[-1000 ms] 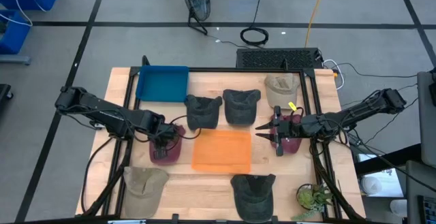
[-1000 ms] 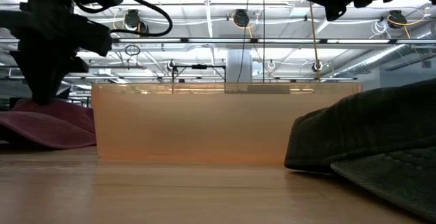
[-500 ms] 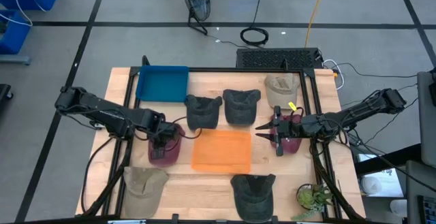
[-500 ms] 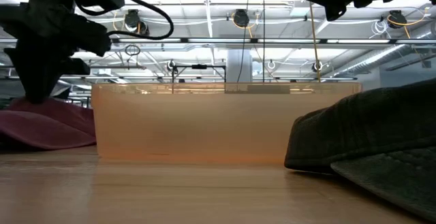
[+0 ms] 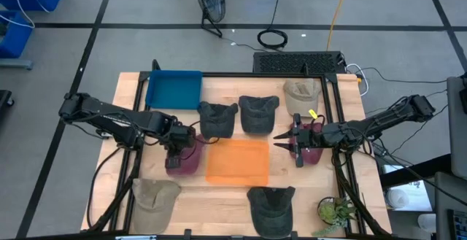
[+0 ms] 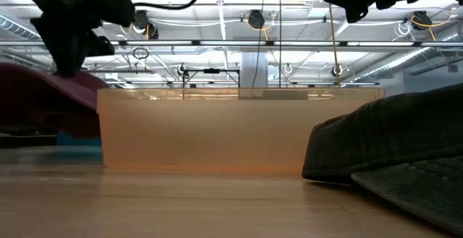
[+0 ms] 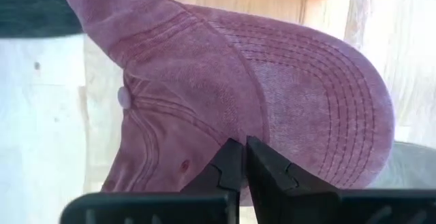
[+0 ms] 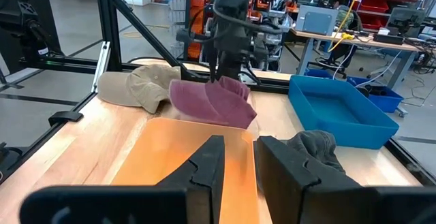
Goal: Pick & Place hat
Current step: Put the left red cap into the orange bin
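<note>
Left gripper [image 7: 237,157] pinched tight on the maroon hat [image 5: 182,156], lifted clear of the table just left of the orange tray [image 5: 238,161]. Best carry it level over the tray's near wall before letting go. Right gripper [image 5: 296,145] waits right of the tray, fingers parted, empty. Count around the tray: seven hats, two trays, one plant

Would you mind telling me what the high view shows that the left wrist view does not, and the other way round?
Only the high view shows the blue bin, both khaki hats, the plant and the right gripper over a second maroon hat. Only the left wrist view shows the left gripper pinched shut on the maroon hat, with its stitched brim and top button. Both show that hat beside the orange bin.
</note>
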Robot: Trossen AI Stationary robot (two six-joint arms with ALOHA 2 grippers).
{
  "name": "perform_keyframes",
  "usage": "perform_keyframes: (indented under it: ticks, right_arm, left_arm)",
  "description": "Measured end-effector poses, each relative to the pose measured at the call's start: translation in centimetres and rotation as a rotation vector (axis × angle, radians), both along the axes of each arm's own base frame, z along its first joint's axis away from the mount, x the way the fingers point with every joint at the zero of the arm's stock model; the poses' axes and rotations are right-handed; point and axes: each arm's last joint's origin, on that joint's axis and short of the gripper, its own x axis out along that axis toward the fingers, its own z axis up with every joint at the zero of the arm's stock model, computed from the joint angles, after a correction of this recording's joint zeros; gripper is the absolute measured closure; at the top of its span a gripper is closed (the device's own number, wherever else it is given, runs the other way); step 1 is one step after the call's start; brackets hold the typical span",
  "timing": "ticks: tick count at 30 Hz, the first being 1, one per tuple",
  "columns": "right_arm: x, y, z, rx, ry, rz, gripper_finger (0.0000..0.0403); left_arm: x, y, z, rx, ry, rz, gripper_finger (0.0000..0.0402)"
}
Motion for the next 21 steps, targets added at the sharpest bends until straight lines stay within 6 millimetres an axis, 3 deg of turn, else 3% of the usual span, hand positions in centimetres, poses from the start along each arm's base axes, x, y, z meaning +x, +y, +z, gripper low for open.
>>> perform_keyframes:
  ticks: [6, 21]
  right_arm:
    - [0.0, 0.0, 0.0, 0.0, 0.0, 0.0, 0.0328]
    - [0.0, 0.0, 0.0, 0.0, 0.0, 0.0, 0.0328]
  left_arm:
    - [0.1, -0.2, 1.9, 0.028, -0.011, 0.004, 0.0395]
    - [1.7, -0.5, 5.7, 0.036, -0.214, 0.01, 0.0383]
